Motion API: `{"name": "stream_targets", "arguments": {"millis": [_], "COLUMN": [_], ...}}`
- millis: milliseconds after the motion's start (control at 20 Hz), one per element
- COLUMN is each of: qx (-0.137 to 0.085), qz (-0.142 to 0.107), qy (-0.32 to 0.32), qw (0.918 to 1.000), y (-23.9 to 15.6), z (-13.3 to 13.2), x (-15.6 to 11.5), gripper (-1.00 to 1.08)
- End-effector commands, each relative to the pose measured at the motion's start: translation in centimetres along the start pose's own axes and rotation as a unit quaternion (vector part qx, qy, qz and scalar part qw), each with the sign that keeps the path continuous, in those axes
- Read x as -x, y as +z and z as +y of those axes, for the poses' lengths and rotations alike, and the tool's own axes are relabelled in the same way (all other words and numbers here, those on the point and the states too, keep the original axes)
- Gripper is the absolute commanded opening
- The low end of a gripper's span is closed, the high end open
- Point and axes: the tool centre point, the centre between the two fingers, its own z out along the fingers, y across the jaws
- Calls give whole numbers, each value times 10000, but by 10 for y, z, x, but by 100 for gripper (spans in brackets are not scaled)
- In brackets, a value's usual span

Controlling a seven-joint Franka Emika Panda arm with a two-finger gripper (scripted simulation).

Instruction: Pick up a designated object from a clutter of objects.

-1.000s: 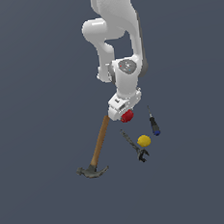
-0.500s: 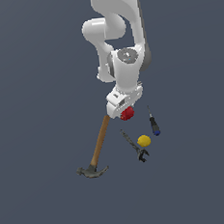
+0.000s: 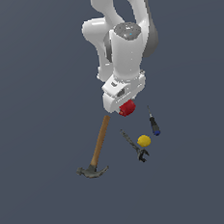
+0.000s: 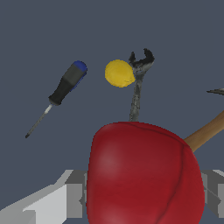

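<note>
Wrist view, red lump (image 4: 144,173): fills the near field, pinched between the two grey fingers (image 4: 72,200) of the gripper (image 4: 142,199), one pad showing on each flank.
Exterior view, red lump (image 3: 127,107): hangs under the white hand, seemingly clear of the dark floor (image 3: 29,92), above the handle end of the hammer (image 3: 99,146).
Claw state: pressed onto the lump from both sides; contact depth not visible, pads largely hidden behind the fruit.
Slip risk: glossy, rounded skin against flat pads; looks likely to squirt out under a jerk or a loosened squeeze.
Drop consequence: would probably land on the hammer handle or roll toward the wrench (image 3: 135,148), scattering the pile.
Off-centre risk: lump seems to bulge beyond the fingers, so a tilt of the wrist could roll it free.
Shown by wrist view only: finger pads at the flanks. Shown by both views: yellow ball (image 4: 119,73) touching or just beside the wrench (image 4: 138,83) jaw end; screwdriver (image 4: 61,94) lying apart, shaft pointing away from the ball.
Shown by exterior view only: height of the lump over the floor, whole hammer with its head, arm posture. Shown by both views: yellow ball (image 3: 144,140) lying between wrench and screwdriver (image 3: 154,123).
Unclear: whether the hammer handle (image 4: 205,133) lies directly beneath the lump.
</note>
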Motion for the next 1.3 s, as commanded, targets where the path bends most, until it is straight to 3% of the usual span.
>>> {"name": "stream_targets", "arguments": {"millis": [0,650,1250], "qx": [4,7,12], "qz": [7,2,-3], "qy": [-1,-1,1], "qw": [10000,10000,10000], "y": [-23,-137,-217], "z": [7,46,75], "x": [-6,-38,-64], "gripper": [-100,-100,-100]}}
